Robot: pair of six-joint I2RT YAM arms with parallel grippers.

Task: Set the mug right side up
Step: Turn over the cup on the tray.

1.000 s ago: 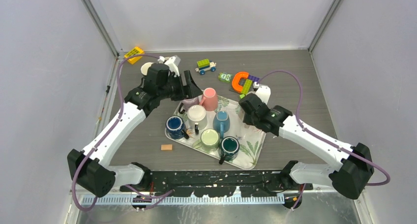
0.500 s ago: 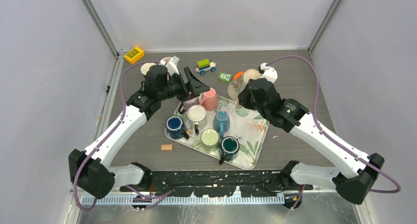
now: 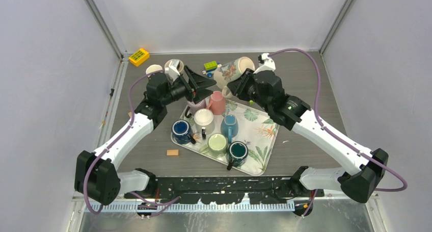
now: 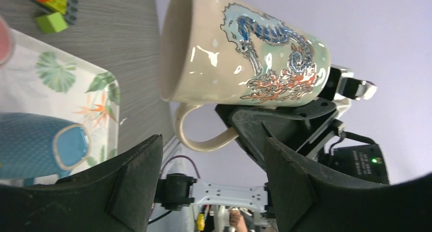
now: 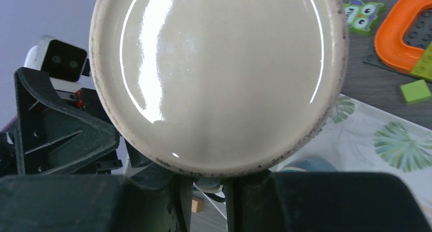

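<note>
Ok, table (image 3: 316, 89) first: both claws were up off it, over its far half. Tray (image 3: 265, 150) lay below both claws and on their near side, with a cluster of mugs on it. The pink mug (image 3: 217, 102) sat just under the left claw's tips.

Right claw (image 3: 238, 85) was clamped shut on the handle of the seahorse mug (image 3: 233, 71), holding it in the air clear of tray and table. We saw the mug on its side: handle down toward the right claw's fingers, mouth turned toward the left claw, base filling the right wrist view.

Left claw (image 3: 211, 84) had its jaws wide apart and empty, tips close by the mug's handle. We couldn't tell if they touched.

Yellow block (image 3: 138, 56) sat well off to the left claw's outer side, by the far corner.
</note>
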